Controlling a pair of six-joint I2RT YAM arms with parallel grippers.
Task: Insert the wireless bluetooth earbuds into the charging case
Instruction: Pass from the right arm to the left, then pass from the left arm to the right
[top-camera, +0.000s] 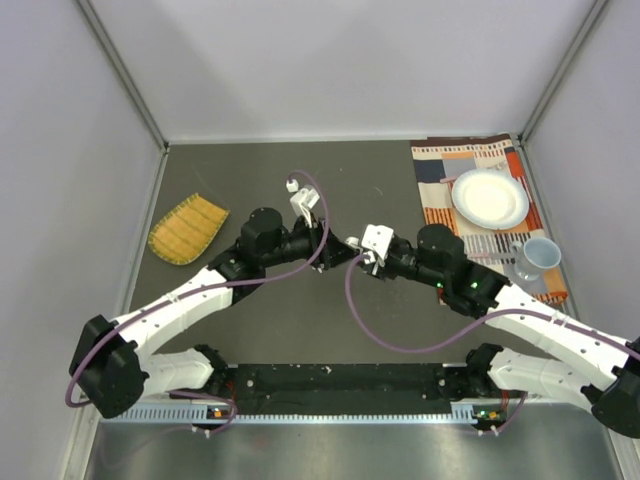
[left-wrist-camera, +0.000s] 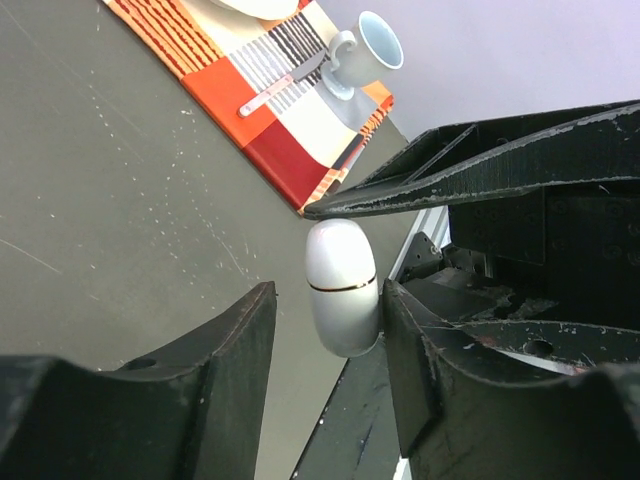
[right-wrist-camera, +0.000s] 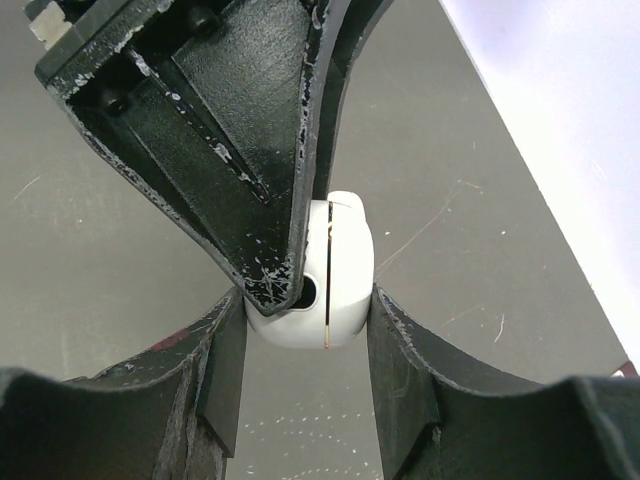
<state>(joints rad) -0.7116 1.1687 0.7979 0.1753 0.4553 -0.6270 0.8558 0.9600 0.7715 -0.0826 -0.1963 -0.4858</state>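
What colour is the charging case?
The charging case is white with a thin golden seam, clearest in the right wrist view.

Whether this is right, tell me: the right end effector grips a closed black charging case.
Wrong colour: the charging case is white, not black, as the right wrist view shows. The right end effector does grip it, closed.

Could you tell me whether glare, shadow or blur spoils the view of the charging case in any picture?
Left wrist: the charging case is sharp, with only a soft sheen. Right wrist: crisp too, one side shaded by the left gripper's finger. Top external: even light, but the case is too small to make out there.
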